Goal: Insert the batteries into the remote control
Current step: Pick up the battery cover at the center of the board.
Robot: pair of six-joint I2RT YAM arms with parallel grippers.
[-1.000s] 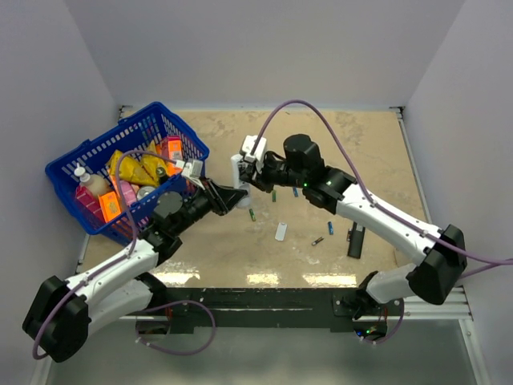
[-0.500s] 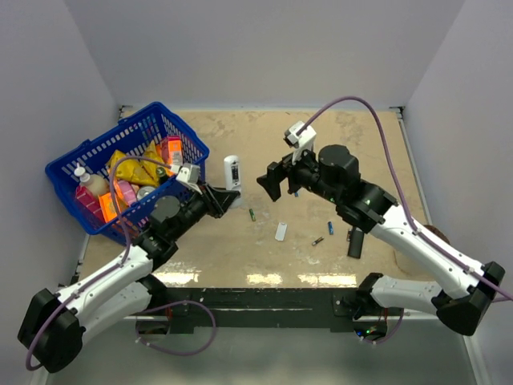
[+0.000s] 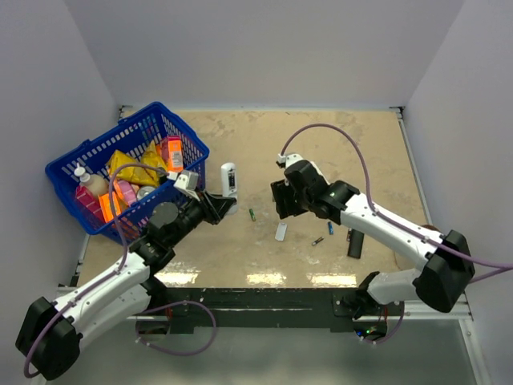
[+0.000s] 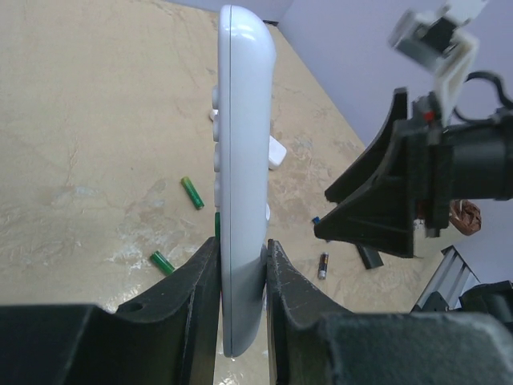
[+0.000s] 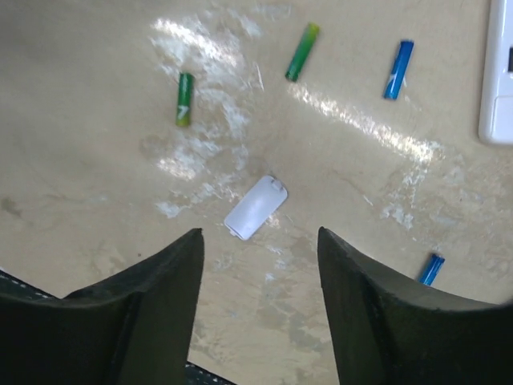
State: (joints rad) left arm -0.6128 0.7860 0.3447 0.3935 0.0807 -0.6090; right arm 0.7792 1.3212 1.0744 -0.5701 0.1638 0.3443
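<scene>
My left gripper [image 3: 220, 202] [image 4: 240, 245] is shut on the lower end of the slim white remote control [image 3: 228, 178] [image 4: 242, 144] and holds it on edge above the table. My right gripper [image 3: 280, 207] [image 5: 260, 233] is open and empty, well above the table, facing the white battery cover [image 5: 256, 207] [image 3: 280, 232]. Batteries lie loose on the table: two green ones [image 3: 252, 214], two blue ones [image 3: 329, 227] and a dark one [image 3: 318, 241]. The right wrist view shows two green batteries [image 5: 185, 99] [image 5: 301, 40] and two blue ones [image 5: 398, 69] [image 5: 431, 269].
A blue basket [image 3: 186, 136] full of packets and bottles stands at the left, close behind my left arm. A black remote [image 3: 355, 242] lies at the front right. A white object's edge [image 5: 498, 72] shows at the right border of the right wrist view.
My right gripper let go of the remote, drew back to the right and came partway down toward the battery cover. My left gripper pulled back slightly, still holding the remote.
</scene>
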